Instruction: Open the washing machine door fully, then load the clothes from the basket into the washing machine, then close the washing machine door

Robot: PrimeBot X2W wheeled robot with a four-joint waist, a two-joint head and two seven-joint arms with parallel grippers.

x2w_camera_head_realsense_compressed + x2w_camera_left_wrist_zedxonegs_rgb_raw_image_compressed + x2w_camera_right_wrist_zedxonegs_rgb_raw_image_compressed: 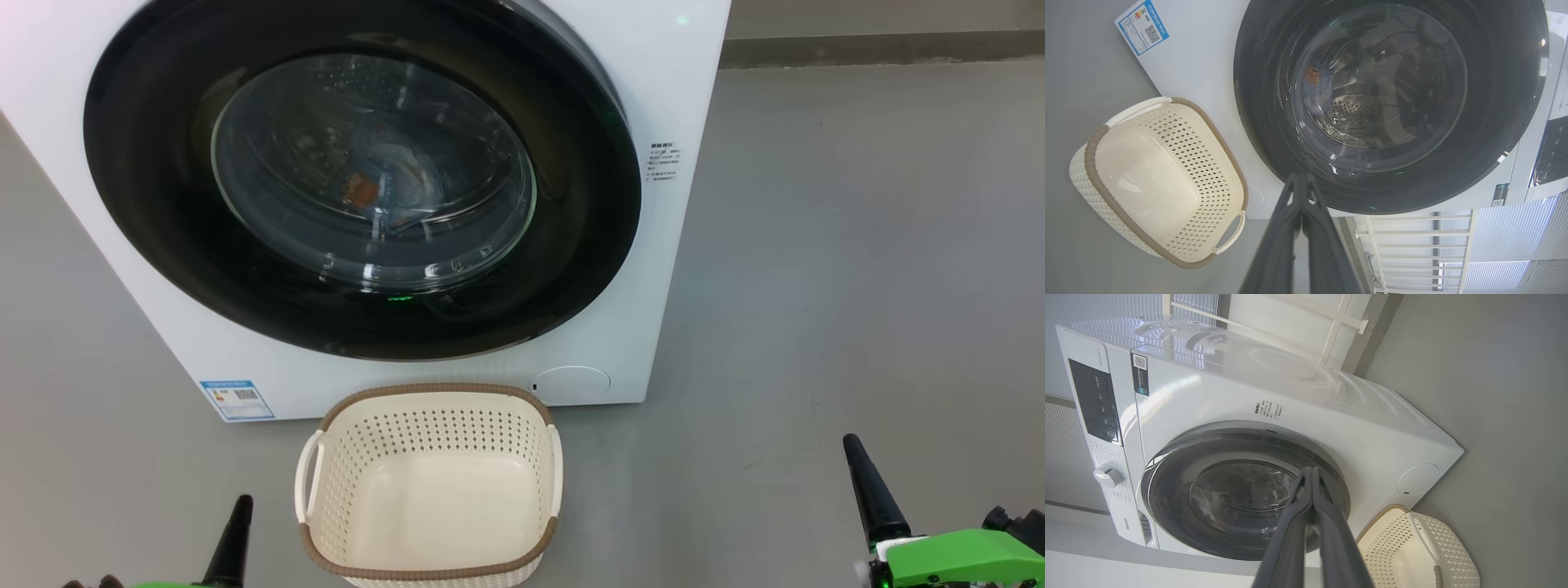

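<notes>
The white washing machine (pixel 678 90) stands ahead with its door (pixel 584 204) shut flat against the front. Through the glass bowl I see the clothes (pixel 382 184), light blue with an orange patch, lying in the drum; the left wrist view shows the clothes (pixel 1314 79) too. The basket (pixel 433 390) sits on the floor just in front of the machine, and nothing lies in it. My left gripper (pixel 242 502) is low at the basket's left, shut. My right gripper (pixel 853 447) is well to the basket's right, shut. Neither touches anything.
Grey floor (pixel 857 261) spreads wide to the machine's right and in front of it. A blue label (pixel 237 399) marks the machine's lower left corner. The control panel and knob (pixel 1108 475) are on its upper front. A white rail frame (pixel 1412 245) stands beside it.
</notes>
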